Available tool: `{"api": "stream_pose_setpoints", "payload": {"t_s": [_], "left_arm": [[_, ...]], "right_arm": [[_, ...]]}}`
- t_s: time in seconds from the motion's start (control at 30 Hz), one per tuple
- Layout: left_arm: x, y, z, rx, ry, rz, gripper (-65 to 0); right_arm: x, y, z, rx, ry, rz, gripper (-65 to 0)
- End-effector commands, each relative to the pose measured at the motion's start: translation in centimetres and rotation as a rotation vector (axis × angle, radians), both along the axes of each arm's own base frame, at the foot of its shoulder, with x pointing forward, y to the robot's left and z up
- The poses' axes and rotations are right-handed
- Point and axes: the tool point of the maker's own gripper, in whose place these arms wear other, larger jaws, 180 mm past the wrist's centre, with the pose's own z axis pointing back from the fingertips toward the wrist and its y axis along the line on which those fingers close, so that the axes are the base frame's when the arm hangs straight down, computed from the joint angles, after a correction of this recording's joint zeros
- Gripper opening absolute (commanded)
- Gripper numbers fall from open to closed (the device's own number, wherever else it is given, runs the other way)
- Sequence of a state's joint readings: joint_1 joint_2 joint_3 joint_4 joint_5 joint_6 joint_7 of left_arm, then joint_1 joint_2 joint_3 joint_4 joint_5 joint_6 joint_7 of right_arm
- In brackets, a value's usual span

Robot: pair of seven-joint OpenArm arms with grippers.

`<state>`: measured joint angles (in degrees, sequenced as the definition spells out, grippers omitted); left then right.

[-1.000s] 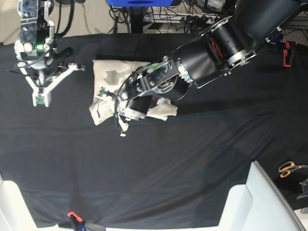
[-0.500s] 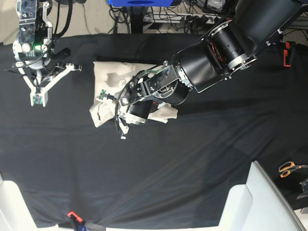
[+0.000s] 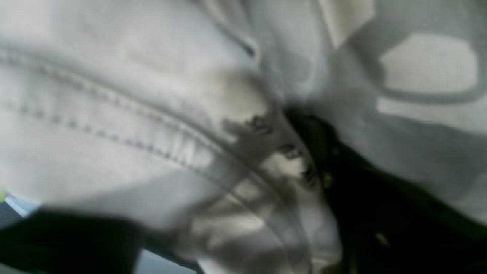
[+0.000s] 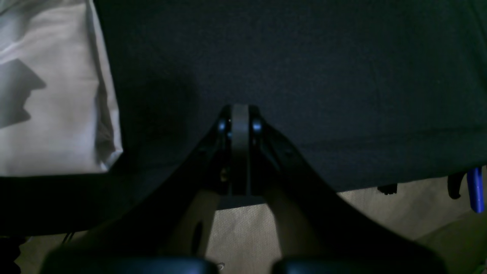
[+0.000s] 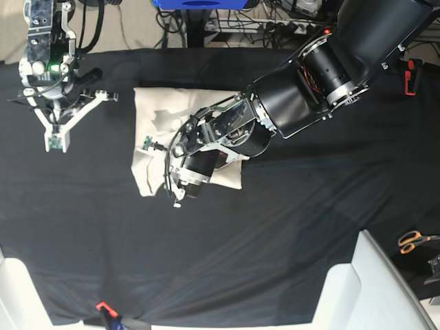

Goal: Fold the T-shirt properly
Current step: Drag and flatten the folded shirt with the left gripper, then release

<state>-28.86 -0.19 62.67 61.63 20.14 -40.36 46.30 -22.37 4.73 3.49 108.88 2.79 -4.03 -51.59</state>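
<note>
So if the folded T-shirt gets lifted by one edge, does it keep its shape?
Probably not. The T-shirt looks soft and wrinkled, so it would likely sag and unfold. Its stitched hem shows thin fabric, probably light. On the black table cloth it may drag and bunch rather than slide.

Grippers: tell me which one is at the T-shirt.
The left gripper, on the big black arm, sits over the cream T-shirt. The right gripper is off to the side over bare black table cloth, jaws shut.
</note>
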Motion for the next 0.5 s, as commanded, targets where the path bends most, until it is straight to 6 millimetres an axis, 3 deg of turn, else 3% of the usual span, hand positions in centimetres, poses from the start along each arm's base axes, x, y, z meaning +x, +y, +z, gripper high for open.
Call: {"api": "stream_pose_setpoints", "payload": {"t_s": [0.0,0.13,0.47], "left_arm": [[2.1,-0.6,1.8,-0.011,-0.059,0.001,-21.2],[3.5,-0.6,2.9,-0.011,-0.091,0.001,-17.3],[6.2,-0.9,5.3,-0.02,-0.154,-0.005,-17.4]], "right_arm": [[0.8,-0.3,0.9,-0.013,-0.041,0.0,-64.4],[0.8,-0.3,0.9,-0.013,-0.041,0.0,-64.4],[0.8,-0.3,0.8,-0.013,-0.04,0.003,-64.4]]}}
